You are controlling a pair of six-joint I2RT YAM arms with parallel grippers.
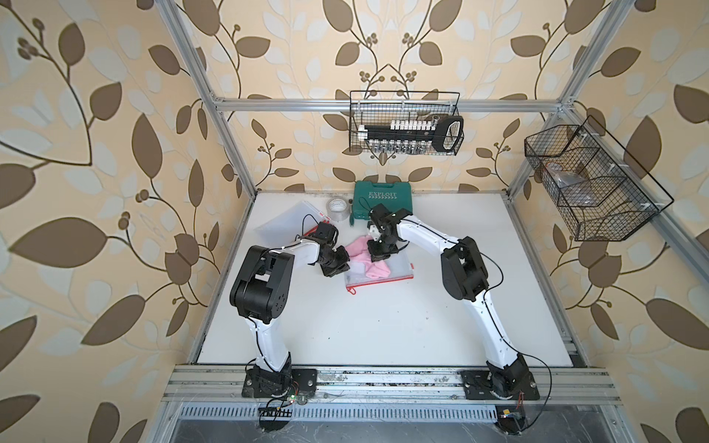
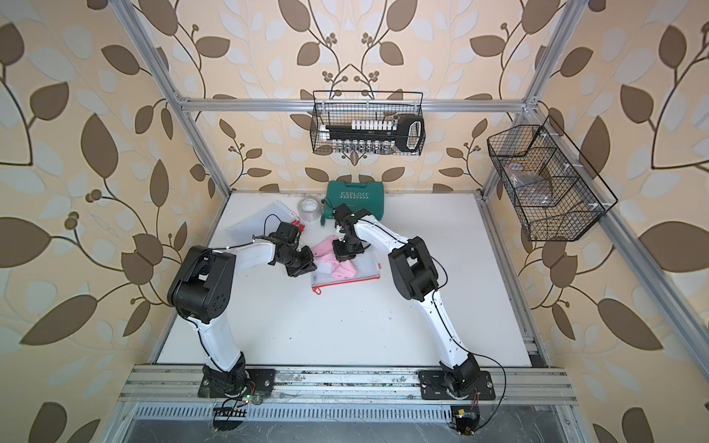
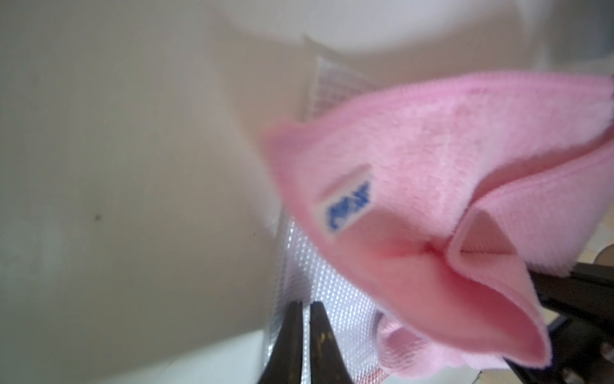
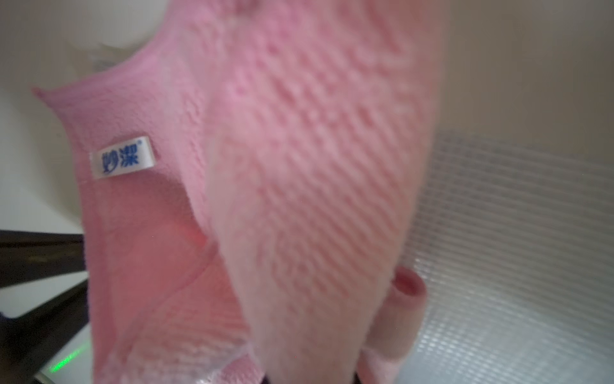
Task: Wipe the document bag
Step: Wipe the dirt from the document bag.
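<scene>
Flat on the table [image 1: 383,330], just on the robot's side of the toolbox [image 1: 381,201]: document bag [image 1: 395,274], with a pink cloth [image 1: 358,253] bunched over its toolbox-side edge. Down on that cloth, right gripper [image 1: 379,251], fingertips hidden, closed tight on a fold. At the bag's left edge, farther from the toolbox, left gripper [image 3: 307,332], fingers [image 3: 292,345] almost together; unclear whether nipping the mesh.

A green tool case [image 1: 383,199] lettered EXPLOIT lies at the back edge of the white worktop [image 1: 383,326], with a roll of clear tape [image 1: 337,208] just beside it. Further along, a translucent plastic case [image 1: 289,222] lies tilted. A wire basket [image 1: 404,92] on the back rail holds a socket set [image 1: 406,132]. Another wire basket [image 1: 598,226] on the side frame holds a crumpled clear plastic bag [image 1: 571,180]. Leaf-patterned wallpaper [image 1: 115,153] covers the walls.
</scene>
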